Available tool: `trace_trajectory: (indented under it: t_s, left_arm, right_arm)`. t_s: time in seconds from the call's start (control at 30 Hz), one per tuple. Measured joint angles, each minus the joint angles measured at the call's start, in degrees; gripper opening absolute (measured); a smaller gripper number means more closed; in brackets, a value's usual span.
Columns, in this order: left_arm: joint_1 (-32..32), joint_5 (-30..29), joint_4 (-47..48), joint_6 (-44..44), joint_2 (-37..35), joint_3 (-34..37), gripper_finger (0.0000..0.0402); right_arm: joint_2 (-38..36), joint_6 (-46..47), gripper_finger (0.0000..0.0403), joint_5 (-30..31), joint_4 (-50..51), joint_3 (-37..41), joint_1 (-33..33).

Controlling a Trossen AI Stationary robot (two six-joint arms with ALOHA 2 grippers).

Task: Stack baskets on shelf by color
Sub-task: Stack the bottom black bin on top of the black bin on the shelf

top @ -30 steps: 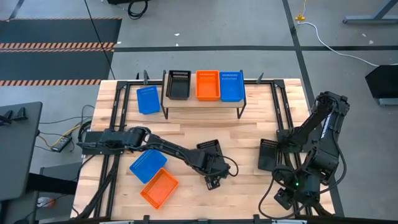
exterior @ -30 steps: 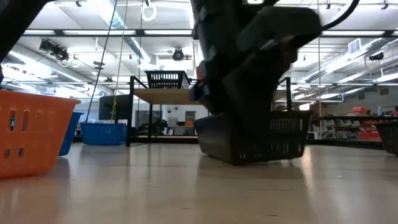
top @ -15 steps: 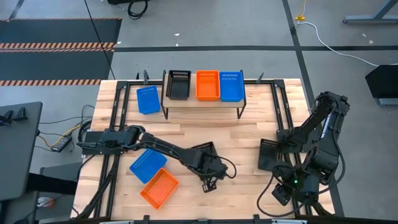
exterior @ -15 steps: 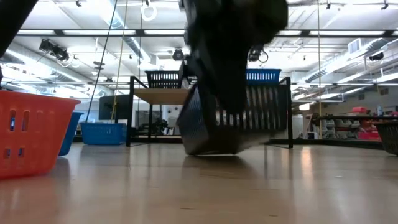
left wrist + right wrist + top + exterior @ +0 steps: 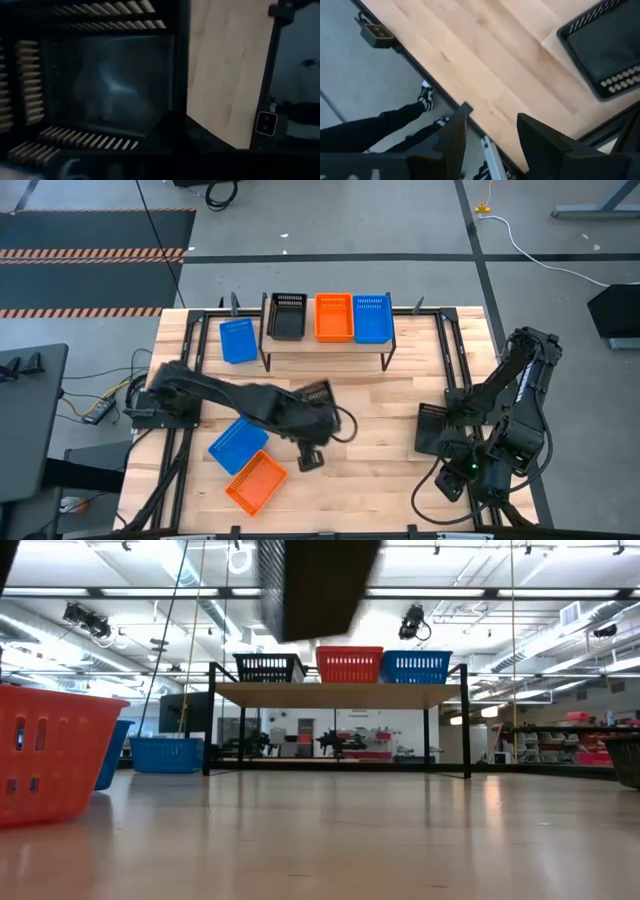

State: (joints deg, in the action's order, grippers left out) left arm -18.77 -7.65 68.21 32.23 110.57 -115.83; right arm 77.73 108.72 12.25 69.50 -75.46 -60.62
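Observation:
My left gripper point(image 5: 308, 456) is shut on a black basket point(image 5: 318, 393) and holds it high over the middle of the table; the low view shows it as a dark block point(image 5: 315, 585) at the top. The left wrist view looks into the basket's inside point(image 5: 110, 80). The shelf point(image 5: 325, 346) at the far side carries a black basket point(image 5: 287, 316), an orange basket point(image 5: 334, 317) and a blue basket point(image 5: 372, 318), side by side. My right gripper point(image 5: 492, 135) waits open at the near right corner, over the table's edge. My left gripper holds the black basket by the slotted wall at its near short end point(image 5: 95, 140). The fingers are dark against the dark basket, so the kind of hold does not show. The basket is lifted clear of the table.
A blue basket point(image 5: 238, 340) lies left of the shelf. Another blue basket point(image 5: 238, 445) and an orange basket point(image 5: 256, 482) lie at the near left. A further black basket point(image 5: 432, 426) lies at the right. A person's legs point(image 5: 395, 125) stand beyond the near edge.
My left gripper has shut on the black basket's near end. The basket first tipped with one end on the table, then rose clear. Gripper and basket have gone up and toward the table's left and far edges.

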Motion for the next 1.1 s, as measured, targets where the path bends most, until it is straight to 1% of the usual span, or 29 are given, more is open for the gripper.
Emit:
trace_trajectory:
  t_s: [0.13,0.23,0.3,0.37,0.47,0.63,0.77,0.9,0.97,1.1]
  left_arm:
    - [0.34,-4.25,3.2,-4.1,-6.12,-0.04,0.0005]
    - [0.73,-8.97,6.22,-8.6,-9.67,-0.04,0.0005]
    - [1.46,-11.69,8.97,-10.63,-11.3,-0.08,0.0005]
    - [2.85,-12.87,12.07,-12.24,-12.15,-0.08,0.0005]
    - [5.62,-13.23,16.72,-14.41,-12.88,0.0,0.0005]
    - [10.15,-13.32,17.67,-21.64,-12.97,0.0,0.0006]
    - [13.74,-14.53,17.59,-31.42,-12.97,0.0,0.0006]
    - [18.25,-14.88,18.0,-41.57,-13.49,0.0,0.0007]
    - [20.92,-13.86,18.11,-46.84,-13.64,-0.04,0.0007]
    - [26.39,-10.31,18.28,-55.51,-13.53,-0.02,0.0007]
  right_arm:
    - [0.0,-1.85,0.0181,1.71,1.34,0.0,0.11]
    - [0.0,-3.39,0.0181,1.96,2.43,0.0,0.54]
    - [0.0,-4.72,0.0181,2.05,3.29,0.0,1.09]
    - [0.0,-6.53,0.0181,2.38,3.76,-0.02,1.8]
    - [0.0,-9.46,0.0181,3.8,3.97,-0.02,3.12]
    - [0.0,-11.38,0.0181,4.43,3.79,-0.02,5.76]
    - [0.0,-11.18,0.0181,7.55,3.87,-0.02,7.82]
    - [0.0,-8.6,0.0181,9.73,3.54,-0.02,10.27]
    - [0.0,-8.34,0.0181,10.9,3.32,-0.02,11.59]
    - [0.0,-8.43,0.0181,11.09,3.01,-0.02,14.36]
